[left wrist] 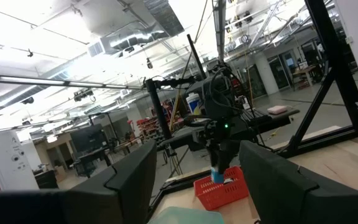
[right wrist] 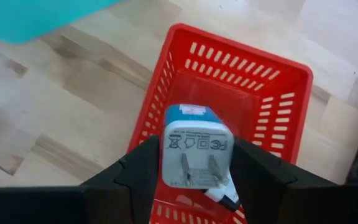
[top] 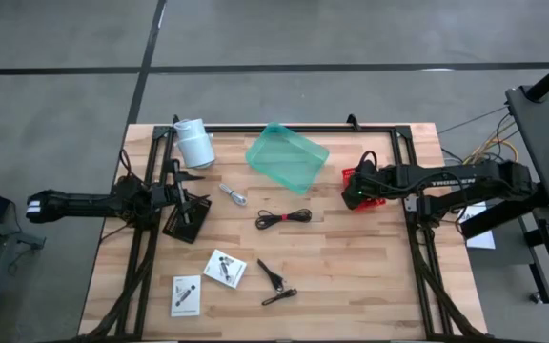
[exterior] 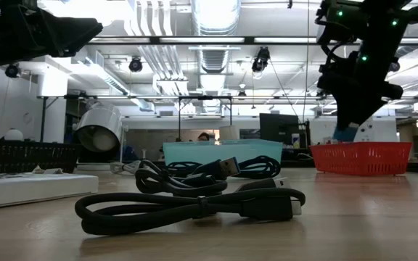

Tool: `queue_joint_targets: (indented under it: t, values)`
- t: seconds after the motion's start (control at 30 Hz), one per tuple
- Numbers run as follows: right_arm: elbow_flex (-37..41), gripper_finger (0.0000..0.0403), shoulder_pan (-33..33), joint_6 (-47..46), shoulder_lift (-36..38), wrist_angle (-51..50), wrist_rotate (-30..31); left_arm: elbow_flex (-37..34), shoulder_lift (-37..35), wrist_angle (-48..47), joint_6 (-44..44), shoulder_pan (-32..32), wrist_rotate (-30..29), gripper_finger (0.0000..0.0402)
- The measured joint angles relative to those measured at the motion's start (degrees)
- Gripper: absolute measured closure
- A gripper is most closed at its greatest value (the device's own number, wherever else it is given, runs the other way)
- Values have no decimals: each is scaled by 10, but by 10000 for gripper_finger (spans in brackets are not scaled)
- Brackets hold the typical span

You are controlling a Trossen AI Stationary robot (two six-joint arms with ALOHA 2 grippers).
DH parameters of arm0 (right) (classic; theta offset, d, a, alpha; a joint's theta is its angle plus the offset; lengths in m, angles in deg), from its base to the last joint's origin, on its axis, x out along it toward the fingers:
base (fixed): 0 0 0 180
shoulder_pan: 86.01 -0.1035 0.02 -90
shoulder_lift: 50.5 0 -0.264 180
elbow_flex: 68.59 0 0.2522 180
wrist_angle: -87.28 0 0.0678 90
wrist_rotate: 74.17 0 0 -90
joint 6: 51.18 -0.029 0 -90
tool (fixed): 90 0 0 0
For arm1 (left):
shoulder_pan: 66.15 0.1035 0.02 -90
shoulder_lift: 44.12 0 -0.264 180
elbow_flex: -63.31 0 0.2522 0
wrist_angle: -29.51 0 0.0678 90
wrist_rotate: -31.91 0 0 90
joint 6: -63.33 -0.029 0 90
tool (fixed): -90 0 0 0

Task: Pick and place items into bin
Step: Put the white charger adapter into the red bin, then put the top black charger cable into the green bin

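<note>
My right gripper [right wrist: 194, 163] is clamped on a white and blue charger plug [right wrist: 194, 149], prongs toward the wrist camera, held directly above the red basket [top: 355, 177] at centre right of the high view. I judge the grip is kept high so the plug clears the basket wall. The bin [top: 287, 156] sits upper centre, just left of the basket. My left gripper [top: 187, 194] waits at centre left, fingers apart. The black cable [top: 283, 218] and white packets [top: 224, 269] lie on the table [top: 351, 276], below the bin.
</note>
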Motion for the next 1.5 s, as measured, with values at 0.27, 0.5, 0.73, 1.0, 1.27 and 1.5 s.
queue_joint_targets:
  t: [0.27,0.5,0.73,1.0,1.27,1.5]
  values:
    - [-2,205,0,7,0,2,0,0,0,0,0,0,0,187]
    - [-12,203,0,62,0,40,9,0,0,0,0,0,0,187]
    - [-5,202,-30,337,-1,320,-67,0,0,0,0,0,0,187]
    - [-3,202,-50,490,-76,482,-90,0,3,0,0,0,0,187]
    - [-44,202,-50,502,-222,493,-158,0,3,-1,0,0,0,187]
    - [-112,202,-50,488,-316,447,-240,0,5,-2,0,0,0,187]
